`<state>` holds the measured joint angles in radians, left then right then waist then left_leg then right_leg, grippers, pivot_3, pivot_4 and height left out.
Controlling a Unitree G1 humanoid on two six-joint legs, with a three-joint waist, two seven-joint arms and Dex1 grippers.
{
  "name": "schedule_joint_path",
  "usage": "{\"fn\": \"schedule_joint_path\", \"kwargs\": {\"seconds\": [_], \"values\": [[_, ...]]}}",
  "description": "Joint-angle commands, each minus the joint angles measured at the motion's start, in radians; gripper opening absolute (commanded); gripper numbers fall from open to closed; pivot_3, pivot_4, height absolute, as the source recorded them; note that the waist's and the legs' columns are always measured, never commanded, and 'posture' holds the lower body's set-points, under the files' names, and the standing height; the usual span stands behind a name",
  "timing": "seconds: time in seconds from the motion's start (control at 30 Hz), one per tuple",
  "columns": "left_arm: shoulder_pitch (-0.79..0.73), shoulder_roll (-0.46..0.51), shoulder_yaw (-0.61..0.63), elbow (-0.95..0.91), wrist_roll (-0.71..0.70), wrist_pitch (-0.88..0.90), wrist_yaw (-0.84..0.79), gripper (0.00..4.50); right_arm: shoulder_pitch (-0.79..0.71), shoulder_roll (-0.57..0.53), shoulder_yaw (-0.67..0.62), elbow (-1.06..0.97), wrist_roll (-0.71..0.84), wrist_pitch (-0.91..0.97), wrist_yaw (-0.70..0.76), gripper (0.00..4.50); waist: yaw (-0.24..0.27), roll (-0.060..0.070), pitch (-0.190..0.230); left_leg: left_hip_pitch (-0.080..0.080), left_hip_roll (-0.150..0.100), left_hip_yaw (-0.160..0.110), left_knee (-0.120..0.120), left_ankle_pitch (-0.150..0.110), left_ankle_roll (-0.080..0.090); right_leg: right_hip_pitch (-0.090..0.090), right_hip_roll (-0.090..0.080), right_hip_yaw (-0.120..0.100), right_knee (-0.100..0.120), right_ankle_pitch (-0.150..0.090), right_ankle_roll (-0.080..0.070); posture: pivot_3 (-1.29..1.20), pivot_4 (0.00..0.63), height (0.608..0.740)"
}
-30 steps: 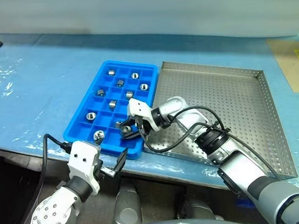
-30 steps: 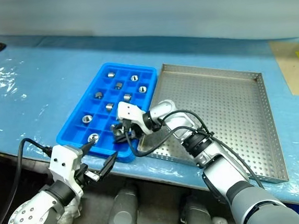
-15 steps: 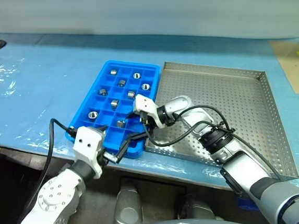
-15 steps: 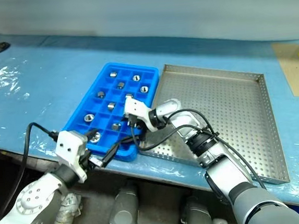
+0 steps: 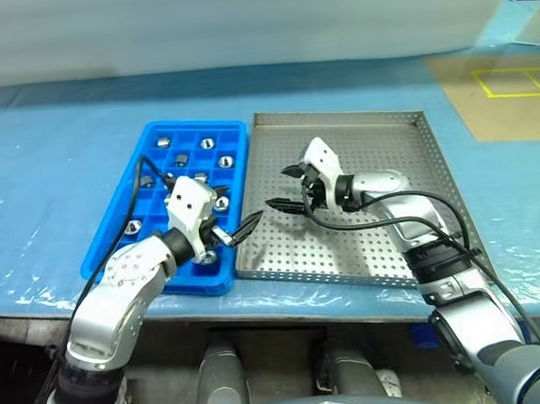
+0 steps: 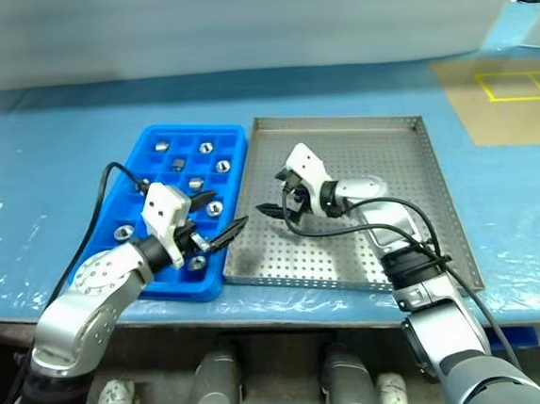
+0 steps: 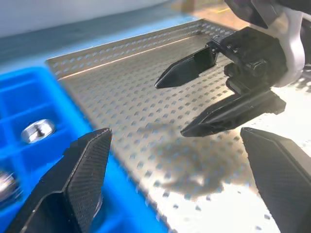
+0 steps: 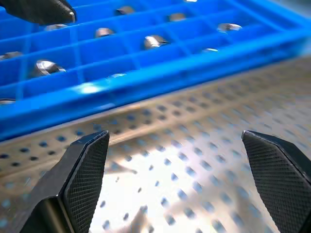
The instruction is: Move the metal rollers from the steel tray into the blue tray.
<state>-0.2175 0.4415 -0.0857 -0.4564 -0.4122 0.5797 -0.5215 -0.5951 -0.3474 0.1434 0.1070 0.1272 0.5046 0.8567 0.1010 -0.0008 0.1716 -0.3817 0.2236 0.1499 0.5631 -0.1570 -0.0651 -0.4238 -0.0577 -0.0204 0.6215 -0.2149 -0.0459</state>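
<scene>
The blue tray (image 5: 112, 237) lies on the bench (image 5: 41, 184) with its long side against the steel tray (image 5: 389, 158), which sits to its right. The rollers (image 5: 206, 143) rest singly in the blue tray's compartments, spread from the far row to the near one; no roller can be made out on the steel tray's perforated floor. The right pincer (image 5: 288, 188) hangs over the left part of the steel tray, pointing toward the blue tray, its two black fingers spread wide and holding nothing. The left pincer (image 5: 238, 233) reaches across the near right corner of the blue tray, its tips over the edge where the two trays meet, fingers also wide apart and empty. The two pincers face each other, near but apart
</scene>
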Motion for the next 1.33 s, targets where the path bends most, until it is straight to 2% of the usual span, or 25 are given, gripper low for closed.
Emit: {"fn": "schedule_joint_path", "kwargs": {"seconds": [0.03,0.33,0.57,1.33], "values": [[-0.069,-0.029,-0.024,0.088,0.032,-0.097,-0.043,4.5,0.04,-0.006,-0.079,-0.113,0.036,0.0,-0.076,4.47,-0.016,0.0,0.0,0.0,0.0,0.0,0.0,0.0,0.0,0.0,0.0,0.0,0.0,0.0,0.0,-0.1,0.15,0.74],[-0.137,-0.076,-0.048,0.305,0.122,-0.265,-0.098,4.5,0.199,-0.016,-0.186,-0.275,0.087,-0.02,-0.184,4.47,-0.062,0.0,0.0,0.001,0.0,0.001,0.0,0.0,0.001,0.001,0.0,0.001,-0.001,0.0,0.0,-0.2,0.15,0.74],[-0.122,-0.074,-0.036,0.352,0.173,-0.336,-0.1,4.5,0.319,-0.043,-0.153,-0.345,0.081,-0.063,-0.183,4.47,-0.065,0.0,0.0,0.002,0.0,0.002,0.0,-0.001,0.002,0.001,0.0,0.001,-0.001,0.0,0.0,-0.19,0.15,0.74],[-0.102,-0.139,-0.036,0.365,0.245,-0.376,-0.039,4.5,0.244,-0.061,-0.094,-0.21,0.056,-0.169,-0.172,4.47,-0.063,0.0,0.0,0.002,0.0,0.002,0.0,-0.003,0.005,0.002,0.0,0.001,-0.002,0.0,0.0,-0.13,0.15,0.74]]}}
